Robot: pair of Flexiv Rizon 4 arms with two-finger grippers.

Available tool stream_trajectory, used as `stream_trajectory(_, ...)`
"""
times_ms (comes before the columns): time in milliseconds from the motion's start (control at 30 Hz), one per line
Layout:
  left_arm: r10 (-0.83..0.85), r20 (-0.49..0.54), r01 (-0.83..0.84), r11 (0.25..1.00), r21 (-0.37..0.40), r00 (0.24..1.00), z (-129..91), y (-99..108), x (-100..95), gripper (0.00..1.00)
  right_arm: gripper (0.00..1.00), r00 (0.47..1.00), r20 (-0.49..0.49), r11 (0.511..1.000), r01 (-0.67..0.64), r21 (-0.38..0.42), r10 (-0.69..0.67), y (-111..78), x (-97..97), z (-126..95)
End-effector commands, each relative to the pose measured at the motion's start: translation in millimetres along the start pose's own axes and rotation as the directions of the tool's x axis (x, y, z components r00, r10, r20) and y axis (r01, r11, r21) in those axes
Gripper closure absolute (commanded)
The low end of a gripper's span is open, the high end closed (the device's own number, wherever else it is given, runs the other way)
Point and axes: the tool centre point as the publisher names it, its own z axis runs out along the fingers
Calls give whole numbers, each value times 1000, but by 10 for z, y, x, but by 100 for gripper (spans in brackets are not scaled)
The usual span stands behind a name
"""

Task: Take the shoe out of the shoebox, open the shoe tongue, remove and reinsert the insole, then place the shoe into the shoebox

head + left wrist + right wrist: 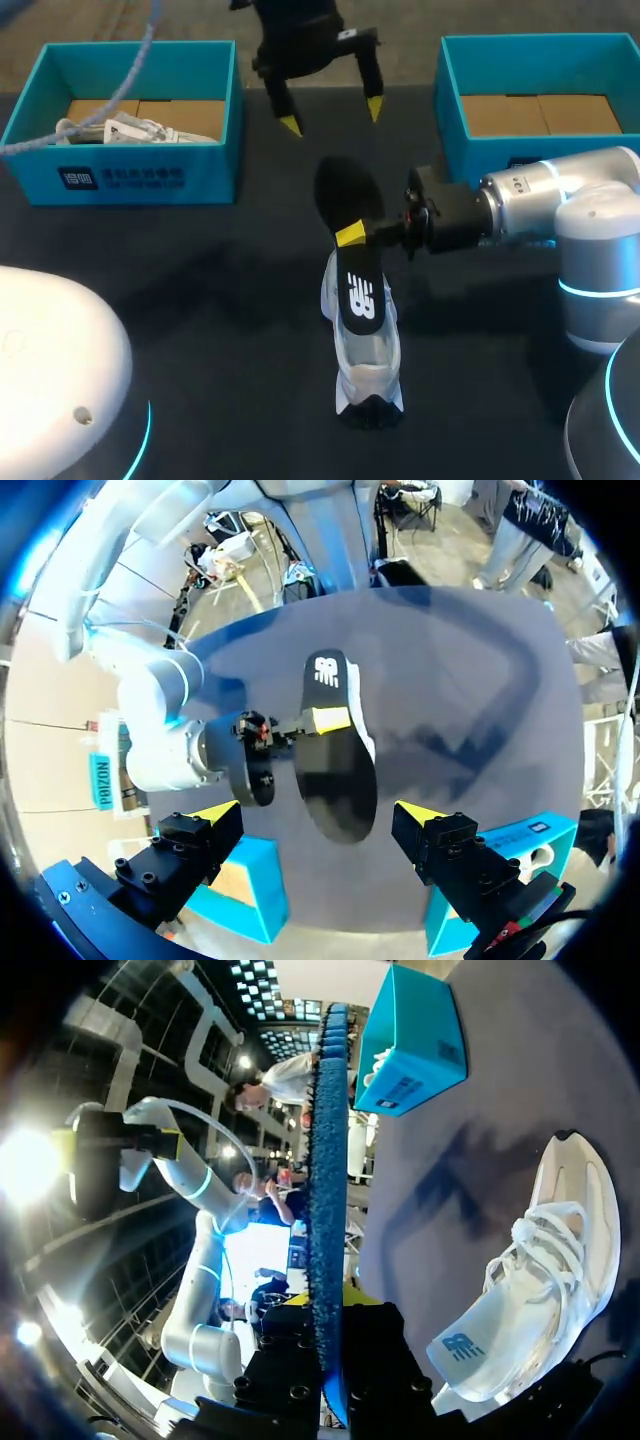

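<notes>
Right gripper clamped on black insole, held just above white shoe lying on worktop, long axes roughly parallel; left gripper wide open, empty, hovering farther beyond.

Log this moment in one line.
right fingers: shut on insole | insole: above shoe | shoe: on table | left fingers: open
</notes>
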Motion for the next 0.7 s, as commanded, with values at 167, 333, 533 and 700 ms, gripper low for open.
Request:
stream_trajectory(167, 96, 627, 17, 985, -171, 773, 64, -102, 307, 0, 100, 1000, 1, 1000, 0, -3, 0, -7, -1, 13)
stream_trajectory(333, 142, 710, 28, 975, -222, 690, 67, -176, 381, 0, 100, 1000, 1, 1000, 0, -3, 0, -7, -1, 13)
stream_trajectory(533, 207, 771, 32, 959, -282, 603, 51, -246, 486, 0, 100, 1000, 1, 1000, 0, -3, 0, -7, -1, 13)
stream_trajectory(700, 264, 811, -44, 958, -283, 523, 67, -298, 543, 0, 100, 1000, 1, 1000, 0, -3, 0, -7, -1, 13)
